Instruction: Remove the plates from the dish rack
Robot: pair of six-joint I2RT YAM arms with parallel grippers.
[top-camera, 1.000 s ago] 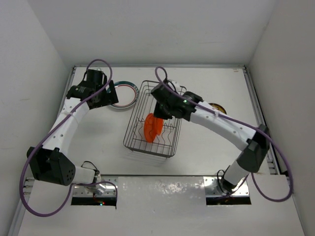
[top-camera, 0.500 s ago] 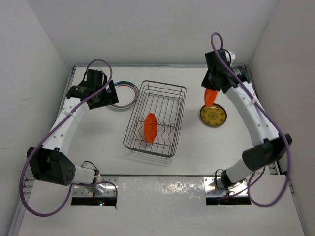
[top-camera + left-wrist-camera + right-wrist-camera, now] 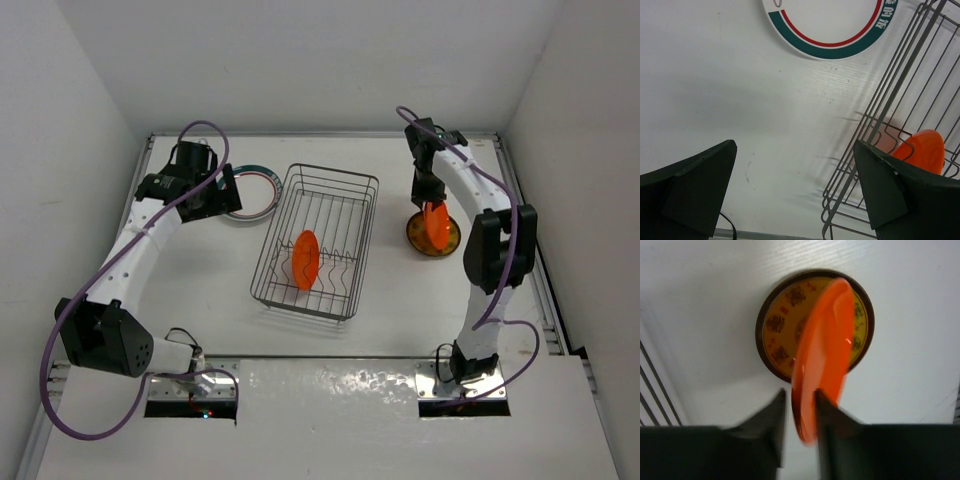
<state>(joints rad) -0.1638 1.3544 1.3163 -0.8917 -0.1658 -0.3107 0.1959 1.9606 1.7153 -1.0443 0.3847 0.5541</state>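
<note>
The wire dish rack [image 3: 340,185] stands mid-table with one orange plate [image 3: 305,260] upright in its tines; that plate also shows in the left wrist view [image 3: 921,150] behind the rack [image 3: 890,95]. My right gripper [image 3: 428,196] is opening around a second orange plate [image 3: 821,360] [image 3: 447,238], on edge over the tan-yellow plate [image 3: 777,322] lying flat right of the rack. A white plate with a teal and red rim [image 3: 255,192] lies left of the rack, also in the left wrist view [image 3: 832,30]. My left gripper [image 3: 795,187] is open and empty above the table beside it.
White walls enclose the table at the back and on both sides. The right arm's elbow [image 3: 495,245] rises just right of the tan-yellow plate. Bare table [image 3: 200,270] lies left of the rack, and a corner of the rack [image 3: 655,395] shows in the right wrist view.
My right gripper lifted an orange plate out of the rack, carried it right, and is now releasing it low over the tan-yellow plate. The left arm has not moved.
</note>
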